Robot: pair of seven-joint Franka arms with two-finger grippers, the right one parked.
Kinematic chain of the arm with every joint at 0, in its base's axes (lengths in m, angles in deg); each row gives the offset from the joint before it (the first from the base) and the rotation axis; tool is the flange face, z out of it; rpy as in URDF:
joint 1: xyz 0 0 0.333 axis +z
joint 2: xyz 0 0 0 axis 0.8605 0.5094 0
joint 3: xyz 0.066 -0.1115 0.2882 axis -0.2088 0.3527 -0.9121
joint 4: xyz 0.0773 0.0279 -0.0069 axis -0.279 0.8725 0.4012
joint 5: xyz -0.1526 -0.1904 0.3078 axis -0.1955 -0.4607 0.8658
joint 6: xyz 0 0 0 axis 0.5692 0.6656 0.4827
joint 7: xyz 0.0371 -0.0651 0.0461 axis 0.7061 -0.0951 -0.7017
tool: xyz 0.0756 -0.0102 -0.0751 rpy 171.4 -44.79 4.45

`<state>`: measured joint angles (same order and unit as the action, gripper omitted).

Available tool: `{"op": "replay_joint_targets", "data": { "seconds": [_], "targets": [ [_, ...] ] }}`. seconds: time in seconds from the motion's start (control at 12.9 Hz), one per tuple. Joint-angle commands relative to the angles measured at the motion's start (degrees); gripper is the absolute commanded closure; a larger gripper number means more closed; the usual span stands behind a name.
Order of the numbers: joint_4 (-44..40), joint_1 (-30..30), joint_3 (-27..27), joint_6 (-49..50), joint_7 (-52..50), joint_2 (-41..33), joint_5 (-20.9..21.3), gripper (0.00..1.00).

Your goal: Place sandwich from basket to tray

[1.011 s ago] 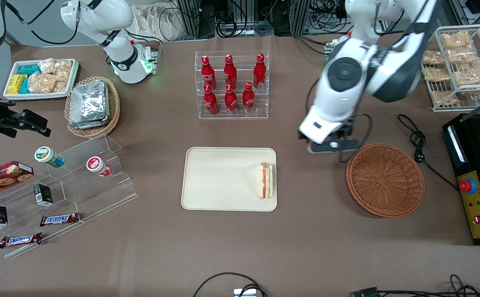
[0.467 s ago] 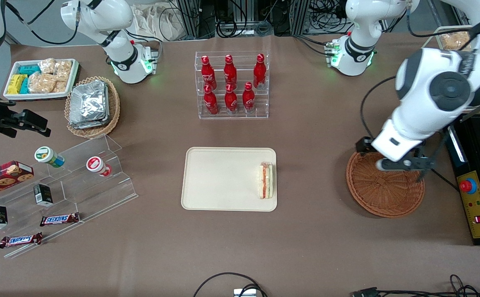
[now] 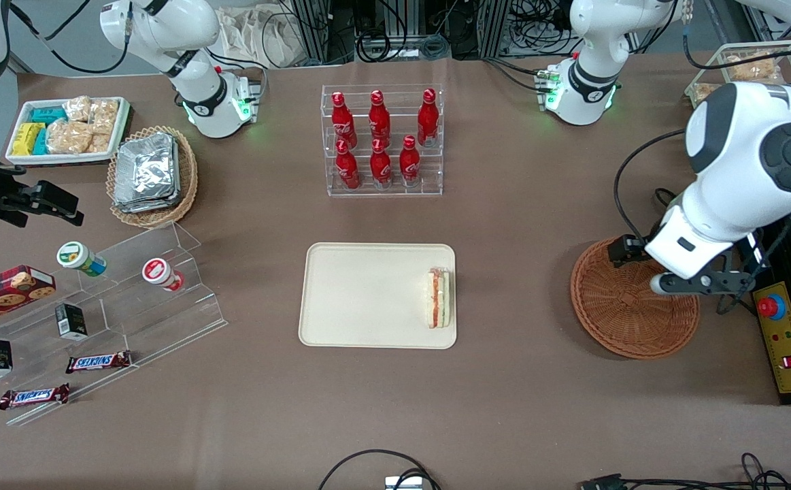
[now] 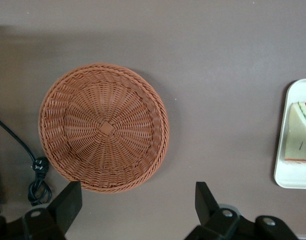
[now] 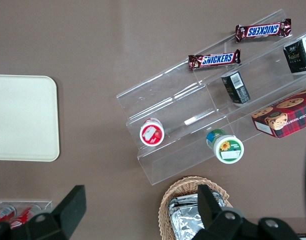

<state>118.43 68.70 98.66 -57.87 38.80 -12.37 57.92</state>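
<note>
The sandwich (image 3: 439,297), a white wedge with red and green layers, lies on the cream tray (image 3: 368,296), at the tray's end nearest the basket. The round reddish-brown basket (image 3: 623,313) is empty and stands toward the working arm's end of the table. My left gripper (image 3: 694,282) hangs high over the basket's rim on the side away from the tray. In the left wrist view the gripper (image 4: 138,205) is open and empty, well above the basket (image 4: 104,127), with the sandwich (image 4: 302,132) and the tray (image 4: 288,170) at the view's edge.
A clear rack of red bottles (image 3: 381,139) stands farther from the camera than the tray. A black appliance with a red button (image 3: 783,320) and a black cable (image 4: 38,170) lie beside the basket. An acrylic stepped stand (image 3: 130,292) with snacks is toward the parked arm's end.
My left arm has swung from between tray and basket to over the basket's edge away from the tray. The sandwich has stayed still on the tray.
</note>
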Motion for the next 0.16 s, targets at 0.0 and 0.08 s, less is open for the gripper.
{"op": "replay_joint_targets", "data": {
  "seconds": [0.0, 0.08],
  "targets": [
    [-6.06, 1.75, 0.20, 2.49, 0.47, 3.81, -2.04, 0.00],
    [-6.06, 1.75, 0.20, 2.49, 0.29, 3.81, -1.96, 0.00]
  ]
}}
